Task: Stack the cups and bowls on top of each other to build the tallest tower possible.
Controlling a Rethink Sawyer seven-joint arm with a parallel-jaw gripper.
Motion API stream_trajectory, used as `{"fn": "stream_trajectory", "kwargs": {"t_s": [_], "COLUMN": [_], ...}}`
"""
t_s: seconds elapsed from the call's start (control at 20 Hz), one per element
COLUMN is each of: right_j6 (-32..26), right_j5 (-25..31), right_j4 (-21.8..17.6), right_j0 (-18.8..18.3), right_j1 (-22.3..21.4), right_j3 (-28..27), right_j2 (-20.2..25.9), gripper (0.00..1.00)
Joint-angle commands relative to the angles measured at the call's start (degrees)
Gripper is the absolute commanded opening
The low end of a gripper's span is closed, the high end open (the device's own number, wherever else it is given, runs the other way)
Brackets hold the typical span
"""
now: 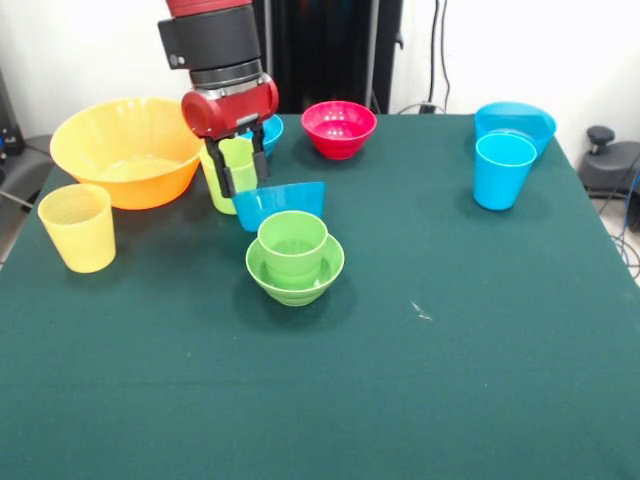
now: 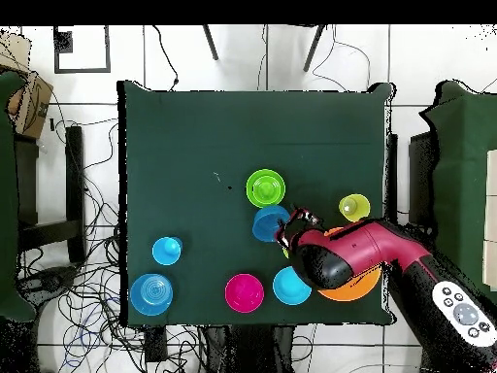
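A: While the gripper [image 1: 236, 166] hung at about 10 o'clock from the tower [image 1: 294, 257], its fingers were open at the lime cup's rim. Open, not holding.

B: Cup off the table [image 1: 400, 350]?

A: No, it wasn't held. Its base showed down at the cloth, beside the tipped blue bowl [image 1: 280, 204].

B: Tower state?

A: Green cup [image 1: 292, 243] sat upright in the green bowl [image 1: 296, 275], near the table centre. Just two pieces. Tipped blue bowl lay right at its 12 o'clock, between it and the gripper.

B: Rest of the pieces?

A: Orange bowl [image 1: 128, 150] at 9 o'clock from the gripper, yellow cup [image 1: 77, 227] at roughly 8. Red bowl [image 1: 339, 128] at 2 o'clock. Blue cup [image 1: 503, 170] well apart at 3, shallow blue bowl [image 1: 516, 122] just behind it. Small blue bowl [image 1: 270, 130] mostly hidden behind the wrist.

B: Risks?

A: Likely three. Dragging the lime cup low toward the tower could clip the tipped bowl and shove it into the stack. Gripping by the rim would be a thin pinch, so the cup could swing or slip. Set down off-centre, it could jam crooked on the green cup or topple it.

B: Overhead help?

A: Not much, the arm [image 2: 388, 254] covered the lime cup.
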Motion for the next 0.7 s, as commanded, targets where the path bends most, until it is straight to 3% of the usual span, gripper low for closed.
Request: {"fn": "stream_trajectory", "kwargs": {"t_s": [0.05,0.3,0.5,0.7], "right_j6": [-2.2,-3.9,4.6,7.8], "right_j5": [-2.0,-1.8,-5.4,-9.2], "right_j4": [-4.1,-5.7,-6.5,-10.2], "right_j0": [2.7,3.9,6.3,10.2], "right_j1": [0.5,0.4,0.6,0.0], "right_j3": [-2.2,-2.0,-1.9,-2.8], "right_j2": [-4.2,-4.6,-7.7,-11.7], "gripper": [1.00,1.00,1.00,1.00]}}
